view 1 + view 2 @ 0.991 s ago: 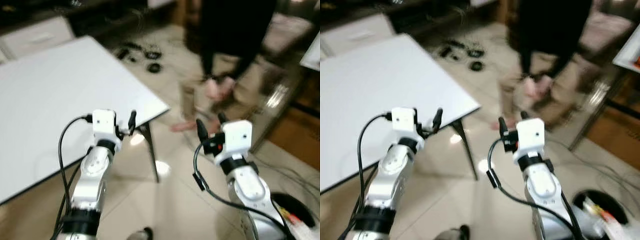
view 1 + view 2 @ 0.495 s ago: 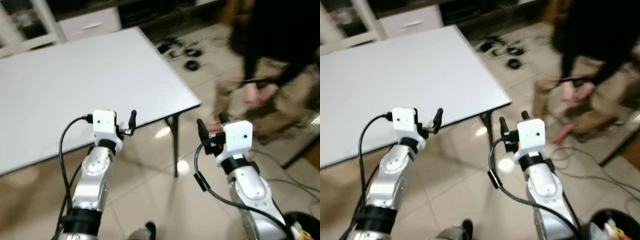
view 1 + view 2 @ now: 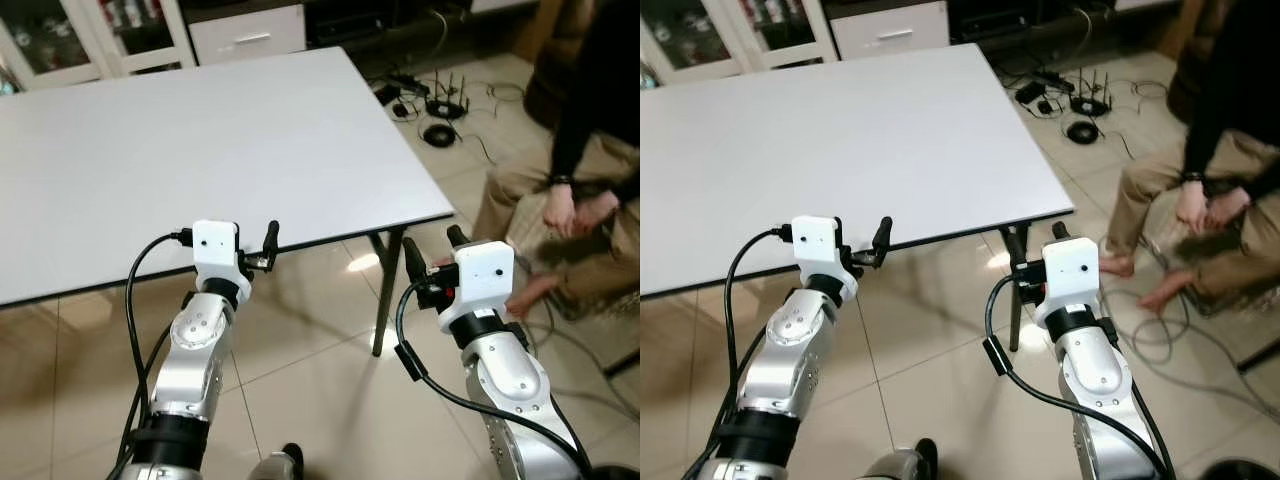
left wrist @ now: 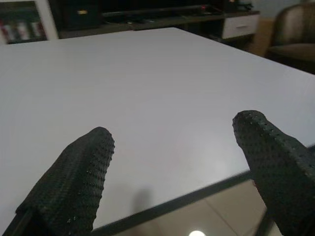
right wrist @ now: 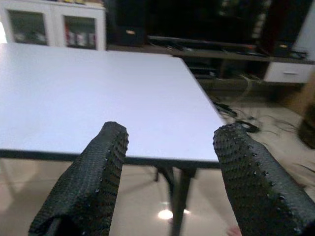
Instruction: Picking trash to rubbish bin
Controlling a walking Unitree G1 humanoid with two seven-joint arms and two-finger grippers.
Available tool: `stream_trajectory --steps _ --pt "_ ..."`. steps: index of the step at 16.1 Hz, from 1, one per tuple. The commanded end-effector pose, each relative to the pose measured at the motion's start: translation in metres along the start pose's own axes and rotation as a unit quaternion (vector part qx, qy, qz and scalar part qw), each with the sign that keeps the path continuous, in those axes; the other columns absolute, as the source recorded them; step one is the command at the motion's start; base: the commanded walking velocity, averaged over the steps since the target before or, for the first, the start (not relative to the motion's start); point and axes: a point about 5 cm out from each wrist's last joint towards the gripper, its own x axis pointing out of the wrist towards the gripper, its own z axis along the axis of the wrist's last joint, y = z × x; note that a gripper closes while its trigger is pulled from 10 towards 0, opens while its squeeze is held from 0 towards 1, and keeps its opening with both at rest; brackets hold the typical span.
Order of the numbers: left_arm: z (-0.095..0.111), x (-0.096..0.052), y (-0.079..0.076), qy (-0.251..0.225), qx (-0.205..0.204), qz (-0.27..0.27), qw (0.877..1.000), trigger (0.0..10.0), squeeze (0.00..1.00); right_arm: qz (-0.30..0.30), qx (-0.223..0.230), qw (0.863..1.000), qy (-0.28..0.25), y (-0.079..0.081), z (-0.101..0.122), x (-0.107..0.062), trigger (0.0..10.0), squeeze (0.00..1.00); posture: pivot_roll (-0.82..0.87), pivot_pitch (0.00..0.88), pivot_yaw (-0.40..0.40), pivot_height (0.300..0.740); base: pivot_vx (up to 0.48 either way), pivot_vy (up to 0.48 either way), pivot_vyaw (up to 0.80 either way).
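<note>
Both arms were held up in front of the robot, likely ready to grab. The left gripper [image 4: 172,172] was wide open at the near edge of the white tabletop [image 3: 200,130]. The right gripper [image 5: 170,182] was open too, near its right corner. I saw no trash, just the rim of a black bin; a person [image 3: 590,190] sat nearby

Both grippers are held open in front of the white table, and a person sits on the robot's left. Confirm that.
Wrong side: the person sits on the robot's right, as the left eye view shows. The left gripper and right gripper are indeed open before the white table.
</note>
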Motion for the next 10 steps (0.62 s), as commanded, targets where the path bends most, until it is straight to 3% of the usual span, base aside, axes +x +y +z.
stream_trajectory --steps 1,6,10 --pt "-0.003 -0.0005 0.001 0.01 0.001 0.003 1.0 10.0 0.0 0.003 0.003 1.0 0.004 0.001 -0.001 -0.0007 10.0 0.0 -0.1 0.113 0.059 0.74 0.0 0.0 0.46" --pt "-0.0045 0.0003 0.0011 0.015 0.005 -0.001 1.0 10.0 0.0 -0.011 0.007 1.0 0.007 -0.0013 -0.0025 0.0001 10.0 0.0 -0.1 0.109 0.065 0.74 0.0 0.224 0.0" --pt "-0.0056 0.0 0.0019 0.017 0.006 -0.001 1.0 10.0 0.0 -0.013 0.007 1.0 0.007 -0.0017 -0.0027 -0.0001 10.0 0.0 -0.1 0.107 0.066 0.74 0.0 0.39 0.0"
